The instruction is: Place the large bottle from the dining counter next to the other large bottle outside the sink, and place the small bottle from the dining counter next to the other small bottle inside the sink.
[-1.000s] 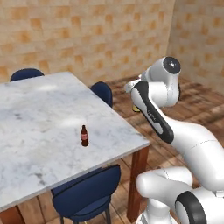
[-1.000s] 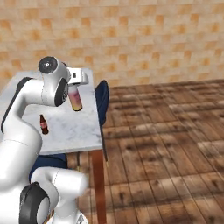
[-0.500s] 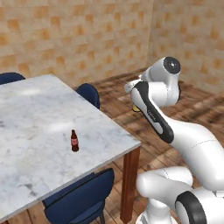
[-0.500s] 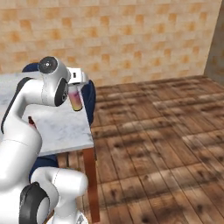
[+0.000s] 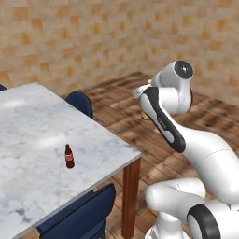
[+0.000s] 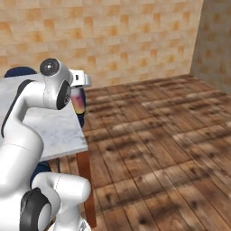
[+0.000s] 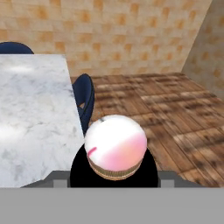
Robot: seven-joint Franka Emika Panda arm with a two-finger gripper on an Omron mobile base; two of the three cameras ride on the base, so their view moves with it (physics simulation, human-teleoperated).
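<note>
**Base swings away from the surface, large bottle still in the fingers**

Since a second ago both base views have slid sideways: the dining counter (image 5: pixel 42 140) sits further left in each and more bare wooden floor (image 6: pixel 158 135) and a room corner have come into sight, so it is the camera that turned, not the things. The arm's pose looks unchanged.

The large bottle (image 6: pixel 78 100) hangs below the hand, upright, its pink-to-orange body showing just past the white wrist in the right base view. In the hand view its white cap and black shoulder (image 7: pixel 114 148) sit dead centre at the bottom, right where the fingers rise; the fingertips themselves are hidden behind the shoulder, so the fingers appear to be closed around the bottle's body on either side, though the contact itself cannot be seen. The bottle is held clear of the surface, off its near corner and above the floor.

The small bottle (image 5: pixel 69 156) stands upright on the marble surface, alone, well in from the edge. Blue chairs (image 5: pixel 80 102) are tucked along the far and near sides
</note>
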